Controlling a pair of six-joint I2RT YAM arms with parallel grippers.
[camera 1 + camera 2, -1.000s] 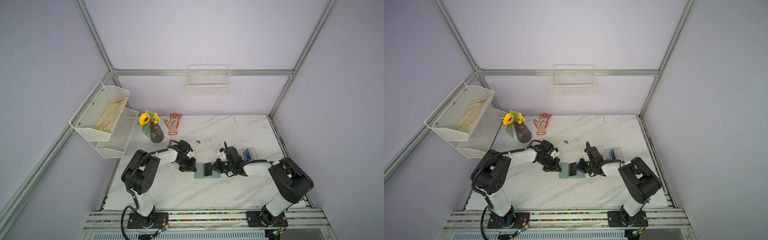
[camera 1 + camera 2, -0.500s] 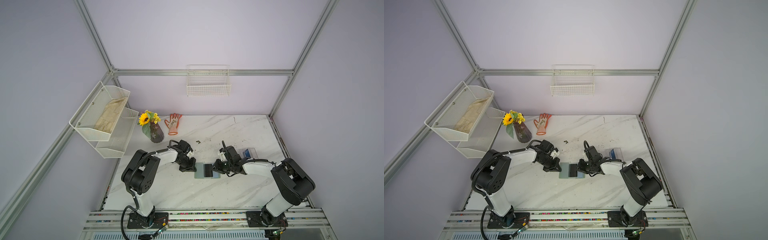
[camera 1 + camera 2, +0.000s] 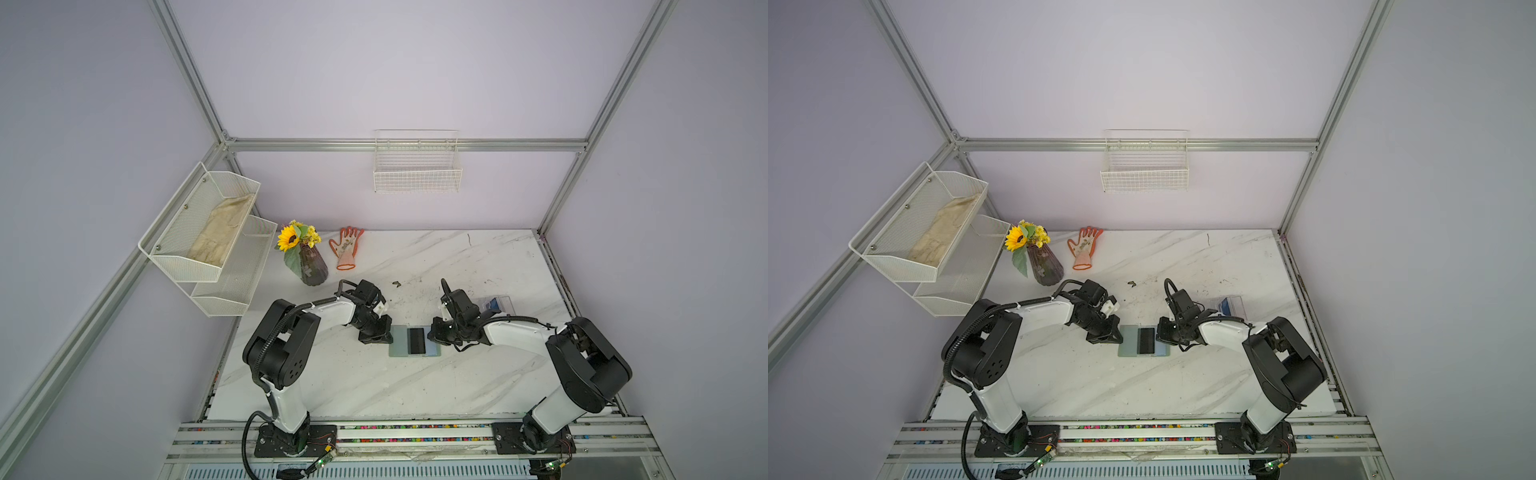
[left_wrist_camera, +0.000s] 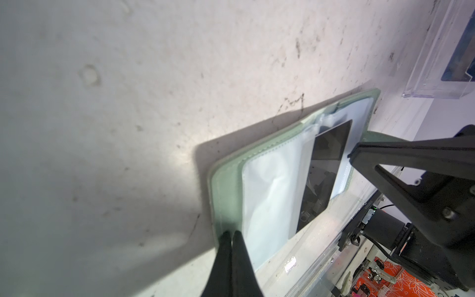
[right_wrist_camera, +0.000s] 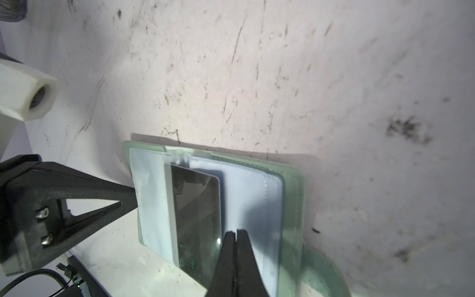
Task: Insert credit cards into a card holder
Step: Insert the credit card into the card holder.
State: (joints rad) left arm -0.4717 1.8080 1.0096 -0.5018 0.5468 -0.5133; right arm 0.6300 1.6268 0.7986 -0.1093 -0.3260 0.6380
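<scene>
Lying on open card holder [image 5: 293, 195], black card [image 5: 198, 213], snap tab [image 5: 321, 270] partly cropped

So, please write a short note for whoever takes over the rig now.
Left hand: shut, tips pressing the green edge of the card holder, which lies open on the table.
Right hand: shut, tips on a clear sleeve beside the black card, holding nothing.
Done: black card at the holder's middle, seemingly partly sleeved.
Left: seat it fully; the blue card is in the clear box, not yet inserted.
</scene>
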